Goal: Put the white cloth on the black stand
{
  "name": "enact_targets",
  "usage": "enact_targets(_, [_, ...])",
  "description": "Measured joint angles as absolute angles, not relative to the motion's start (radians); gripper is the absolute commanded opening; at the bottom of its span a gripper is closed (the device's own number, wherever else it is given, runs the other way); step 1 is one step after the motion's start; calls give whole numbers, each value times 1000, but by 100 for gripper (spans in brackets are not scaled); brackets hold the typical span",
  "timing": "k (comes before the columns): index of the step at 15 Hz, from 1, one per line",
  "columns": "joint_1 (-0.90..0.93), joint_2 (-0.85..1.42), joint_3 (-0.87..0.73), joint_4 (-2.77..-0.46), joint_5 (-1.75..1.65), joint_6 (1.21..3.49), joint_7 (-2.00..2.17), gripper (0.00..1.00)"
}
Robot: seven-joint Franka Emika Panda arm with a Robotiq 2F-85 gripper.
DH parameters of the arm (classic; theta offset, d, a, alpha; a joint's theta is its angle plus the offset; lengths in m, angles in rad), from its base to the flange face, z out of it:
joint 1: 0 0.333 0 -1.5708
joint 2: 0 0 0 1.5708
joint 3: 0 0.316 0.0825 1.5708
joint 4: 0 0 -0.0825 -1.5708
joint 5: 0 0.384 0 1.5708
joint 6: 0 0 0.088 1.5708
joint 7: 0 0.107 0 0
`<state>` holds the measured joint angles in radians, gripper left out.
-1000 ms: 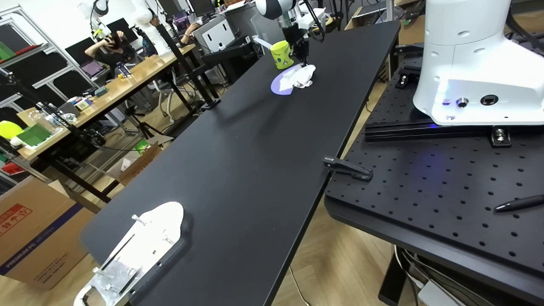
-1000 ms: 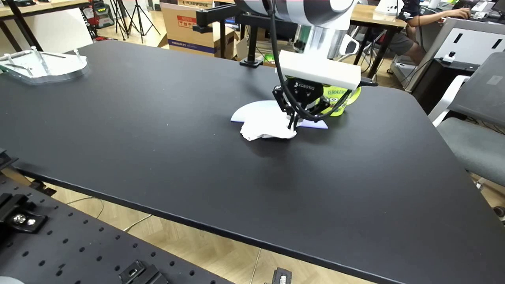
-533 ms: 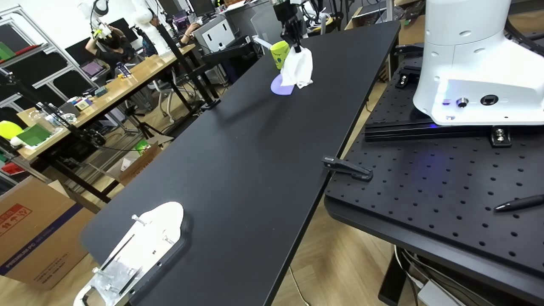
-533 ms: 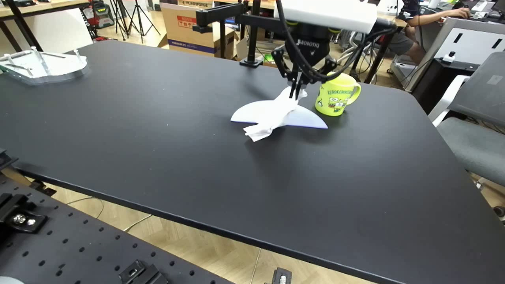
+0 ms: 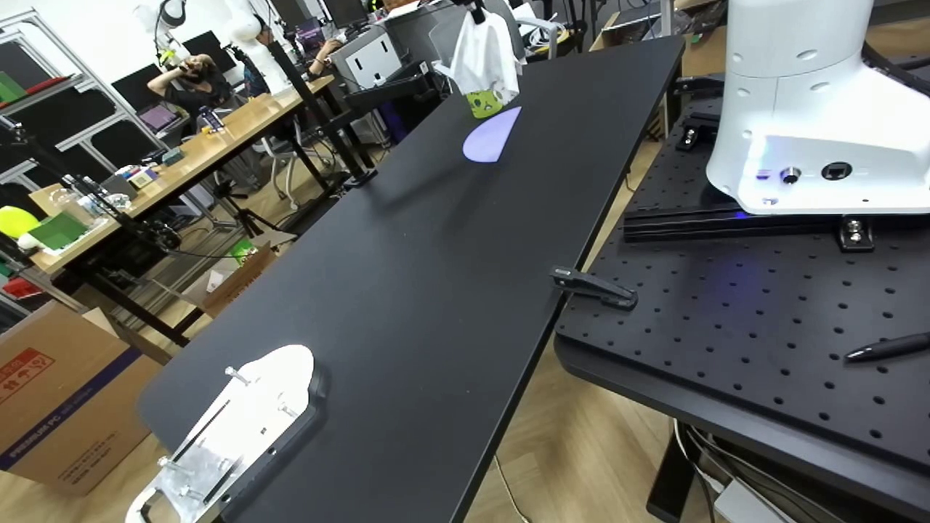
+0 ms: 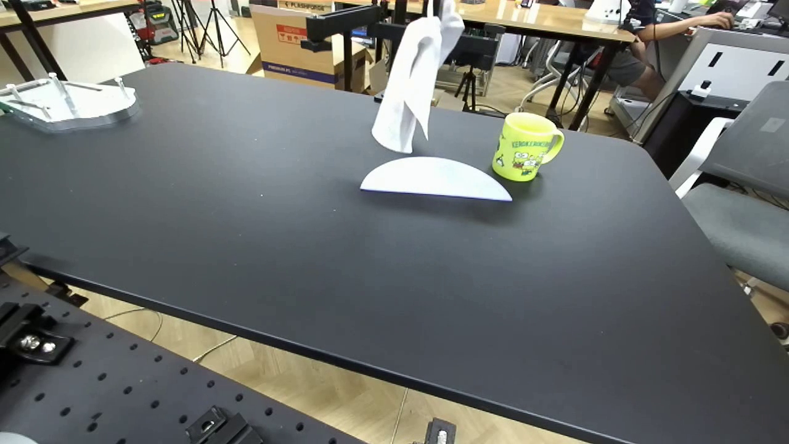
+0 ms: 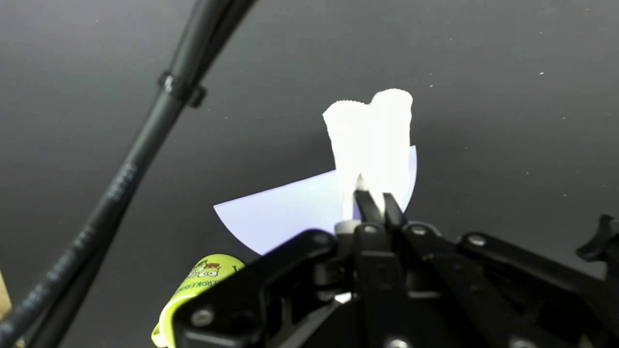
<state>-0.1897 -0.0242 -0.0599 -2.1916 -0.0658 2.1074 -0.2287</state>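
Note:
The white cloth hangs from my gripper, raised above the dark table, in front of the yellow-green mug in that exterior view. In an exterior view the cloth hangs beyond the purple half-disc, and the gripper is almost wholly above the frame. In the wrist view the gripper fingers are nearly together with the cloth pinched between them. A black post with horizontal arms is clamped at the table edge, also in an exterior view, partly behind the cloth. I cannot tell for sure that it is the stand.
A purple half-disc lies on the table. A yellow-green mug stands beside it, also in the wrist view. A white plate with metal pegs lies at the other table end. A grey chair stands near the table.
My gripper has lifted the cloth off the half-disc, well above the table, and carried it toward the black post. The half-disc is now uncovered; the mug has not moved.

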Motion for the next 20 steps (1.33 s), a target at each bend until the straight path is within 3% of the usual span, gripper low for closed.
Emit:
enact_targets(5, [-94, -168, -25, -2114, -94, 1920, -149, 1])
enact_targets(10, [-44, -159, 3, -2037, -96, 1872, -131, 1])
enact_targets(20, [16, 87, 36, -1972, -78, 2094, -113, 1])
